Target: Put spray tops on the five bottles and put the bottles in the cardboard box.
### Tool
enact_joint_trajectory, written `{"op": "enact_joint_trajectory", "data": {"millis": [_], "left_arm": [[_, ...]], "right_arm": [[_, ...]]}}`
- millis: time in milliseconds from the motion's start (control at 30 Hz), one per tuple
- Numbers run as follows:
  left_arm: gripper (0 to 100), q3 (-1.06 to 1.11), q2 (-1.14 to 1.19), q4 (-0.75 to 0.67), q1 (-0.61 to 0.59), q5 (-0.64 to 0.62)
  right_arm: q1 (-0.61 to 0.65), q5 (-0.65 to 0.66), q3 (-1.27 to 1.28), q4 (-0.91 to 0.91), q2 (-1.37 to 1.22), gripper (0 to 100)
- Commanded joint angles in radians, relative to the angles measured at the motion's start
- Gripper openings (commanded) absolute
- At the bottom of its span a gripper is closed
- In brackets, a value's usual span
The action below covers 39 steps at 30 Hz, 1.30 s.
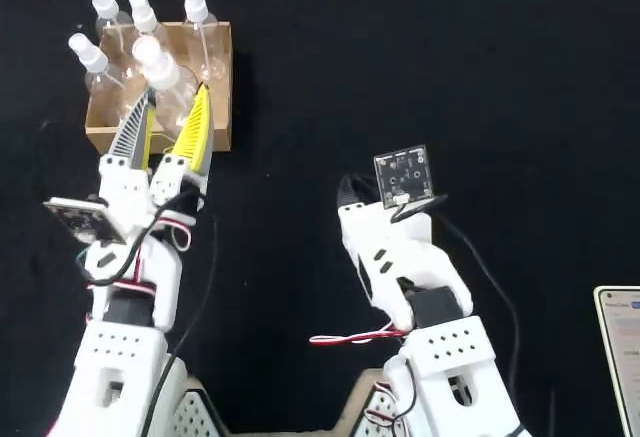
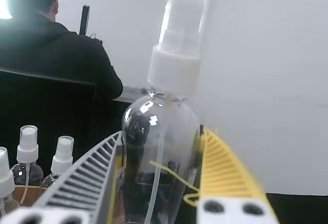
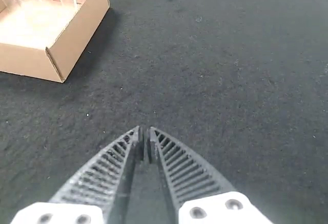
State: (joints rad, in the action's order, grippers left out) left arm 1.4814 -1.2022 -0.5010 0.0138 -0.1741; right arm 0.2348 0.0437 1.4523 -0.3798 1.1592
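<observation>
The left hand point(image 1: 168, 125) is clamped on a spray-topped bottle point(image 1: 163, 79) at the near edge of the cardboard box point(image 1: 218, 139), while the right hand point(image 3: 144, 144), fingers together, hangs over open desk point(image 1: 420, 77) well apart.

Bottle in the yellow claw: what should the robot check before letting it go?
1. Spray top on the held bottle: ok.
2. Left gripper holding the held bottle on both sides: ok.
3. Held bottle above the cardboard box: ok.
4. Its base touching the box floor: cannot tell.
5. Four other bottles upright in the box: ok.
6. Right gripper shut, away from the box: ok.
</observation>
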Motion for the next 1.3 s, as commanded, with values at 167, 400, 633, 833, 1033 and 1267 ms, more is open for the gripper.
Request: {"op": "enact_joint_trajectory", "data": {"millis": [167, 400, 633, 833, 1033, 1267], "left_arm": [[6, -0.105, 0.399, -0.374, -0.012, -0.002], [6, -0.251, 0.695, -0.482, -0.013, -0.002], [6, -0.346, 0.962, -0.663, -0.047, -0.009], [6, -0.433, 1.203, -0.809, -0.047, -0.009], [6, -0.535, 1.409, -0.879, -0.048, -0.009], [6, -0.593, 1.560, -0.982, -0.048, -0.003]], "right_arm": [[0.005, 0.005, -0.001, 0.032, 0.015, 1.2], [0.003, 0.008, 0.048, 0.118, 0.018, 1.2], [0.003, 0.009, 0.076, 0.184, 0.018, 1.2], [0.003, 0.009, 0.076, 0.184, 0.018, 1.2], [0.003, 0.009, 0.076, 0.184, 0.018, 1.2], [0.003, 0.011, 0.076, 0.184, 0.018, 1.2]]}}
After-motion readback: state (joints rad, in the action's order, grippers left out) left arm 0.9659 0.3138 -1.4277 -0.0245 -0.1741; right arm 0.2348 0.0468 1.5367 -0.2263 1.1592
